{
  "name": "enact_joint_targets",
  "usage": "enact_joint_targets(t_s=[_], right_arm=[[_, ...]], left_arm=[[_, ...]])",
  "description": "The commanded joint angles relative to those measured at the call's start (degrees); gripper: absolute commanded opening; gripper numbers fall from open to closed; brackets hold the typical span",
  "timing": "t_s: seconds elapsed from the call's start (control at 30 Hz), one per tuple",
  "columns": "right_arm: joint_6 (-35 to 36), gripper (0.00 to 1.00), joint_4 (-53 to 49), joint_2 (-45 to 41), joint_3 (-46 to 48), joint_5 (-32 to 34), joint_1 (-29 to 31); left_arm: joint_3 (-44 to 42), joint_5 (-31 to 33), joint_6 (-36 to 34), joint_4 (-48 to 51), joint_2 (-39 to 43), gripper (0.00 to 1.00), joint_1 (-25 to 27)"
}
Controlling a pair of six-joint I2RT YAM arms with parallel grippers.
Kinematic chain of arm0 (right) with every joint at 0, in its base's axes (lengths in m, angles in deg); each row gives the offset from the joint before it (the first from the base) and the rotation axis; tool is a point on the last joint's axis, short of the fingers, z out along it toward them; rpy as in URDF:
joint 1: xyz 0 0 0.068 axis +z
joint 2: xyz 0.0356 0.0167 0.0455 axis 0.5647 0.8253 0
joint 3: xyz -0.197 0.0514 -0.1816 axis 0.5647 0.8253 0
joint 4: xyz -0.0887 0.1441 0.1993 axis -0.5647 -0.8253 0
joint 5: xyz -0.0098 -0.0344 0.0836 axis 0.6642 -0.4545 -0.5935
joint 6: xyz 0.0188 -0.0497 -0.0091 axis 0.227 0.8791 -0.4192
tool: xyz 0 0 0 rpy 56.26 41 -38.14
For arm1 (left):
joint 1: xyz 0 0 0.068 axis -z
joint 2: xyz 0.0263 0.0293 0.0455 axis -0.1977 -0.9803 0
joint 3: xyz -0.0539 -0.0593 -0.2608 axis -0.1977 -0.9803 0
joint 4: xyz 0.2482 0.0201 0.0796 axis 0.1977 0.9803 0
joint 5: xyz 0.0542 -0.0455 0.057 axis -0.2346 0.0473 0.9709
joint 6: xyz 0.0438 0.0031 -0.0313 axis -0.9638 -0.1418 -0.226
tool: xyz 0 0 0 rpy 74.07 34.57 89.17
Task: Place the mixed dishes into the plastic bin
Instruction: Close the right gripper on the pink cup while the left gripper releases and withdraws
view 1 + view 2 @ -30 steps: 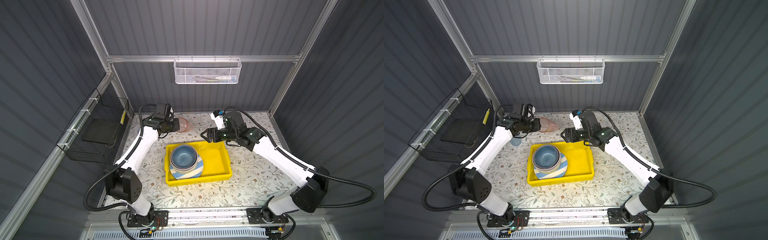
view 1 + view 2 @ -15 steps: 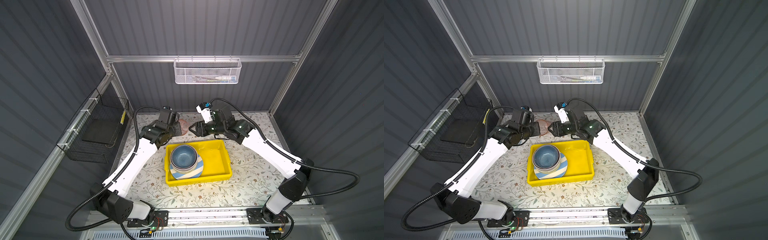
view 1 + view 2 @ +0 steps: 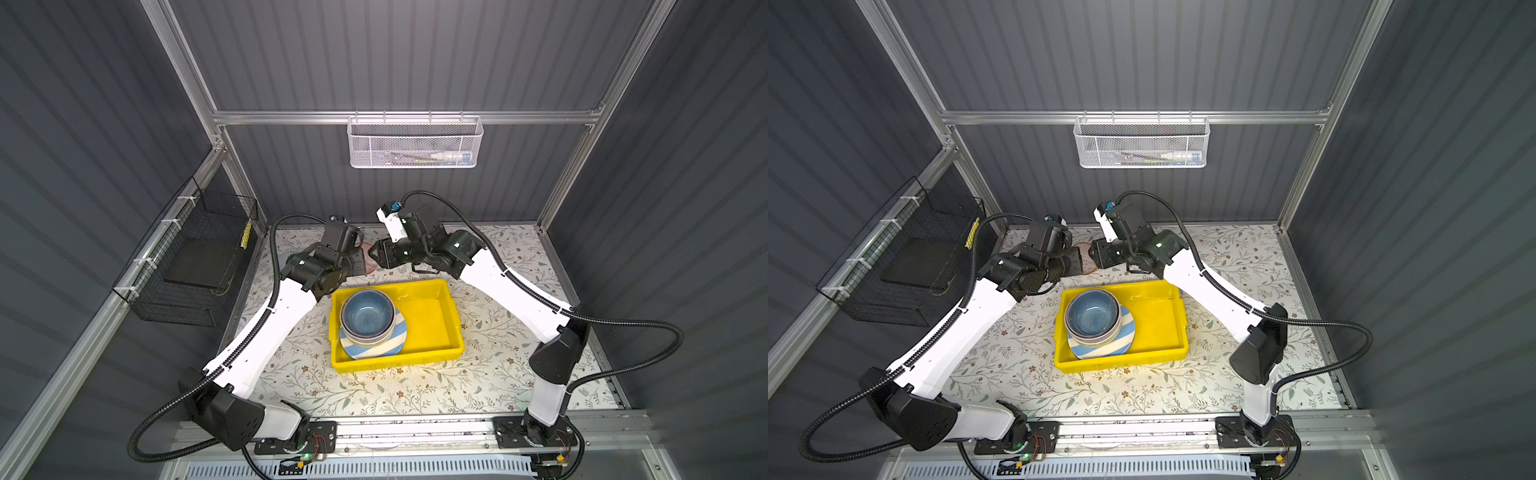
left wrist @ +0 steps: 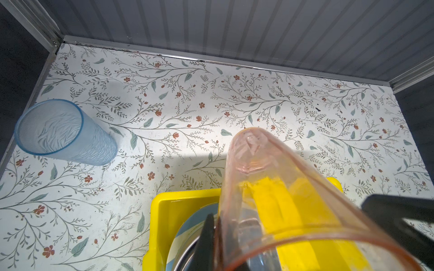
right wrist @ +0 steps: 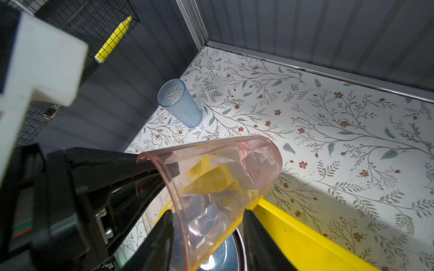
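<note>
A pink tumbler (image 4: 270, 187) (image 5: 211, 178) hangs tilted above the back edge of the yellow plastic bin (image 3: 457, 332) (image 3: 1183, 328). My left gripper (image 4: 218, 237) (image 3: 359, 262) is shut on its rim, one finger inside and one outside. My right gripper (image 5: 207, 223) (image 3: 374, 259) is closing on the tumbler, not yet gripping it. In the bin a blue bowl (image 3: 368, 313) (image 3: 1094, 311) is nested in another bowl on a blue-white striped plate (image 3: 374, 349). A blue tumbler (image 4: 63, 133) (image 5: 180, 105) stands on the table near the back left corner.
A black wire basket (image 3: 195, 266) hangs on the left wall and a white mesh basket (image 3: 415, 143) on the back wall. The back wall is close behind both grippers. Floral table surface (image 3: 415, 390) lies in front of the bin.
The left arm raised the pink tumbler toward the bin's back edge. The right gripper swung left to meet it, and its jaws narrowed near the tumbler.
</note>
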Motion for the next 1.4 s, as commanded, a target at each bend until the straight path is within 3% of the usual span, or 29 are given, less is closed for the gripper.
enact_joint_targets(t_s=[0.0, 0.2, 0.53, 0.77, 0.9, 1.37], right_arm=[[3.4, 0.47, -5.6, 2.4, -3.9, 7.0, 1.7], [2.9, 0.34, -6.1, 3.7, -5.1, 12.0, 2.5], [3.5, 0.16, -6.1, 3.9, -5.0, 13.3, 2.6], [4.0, 0.1, -5.7, 3.6, -5.0, 13.9, 2.5], [4.4, 0.08, -5.7, 3.4, -5.0, 14.3, 2.5], [4.9, 0.02, -3.4, -1.0, 0.3, 15.6, 1.6]], left_arm=[[1.2, 1.0, -1.3, 0.0, 2.1, 0.0, 0.3], [0.6, 0.3, -2.9, -1.0, 3.4, 0.0, 0.3], [-0.4, -2.9, -4.0, -3.3, 4.2, 0.04, 0.3], [0.3, -6.4, -4.4, -4.0, 3.5, 0.09, 0.3], [0.6, -9.2, -4.7, -4.5, 3.5, 0.16, 0.3], [2.0, -12.6, -5.9, -0.7, 3.3, 0.23, 0.3]])
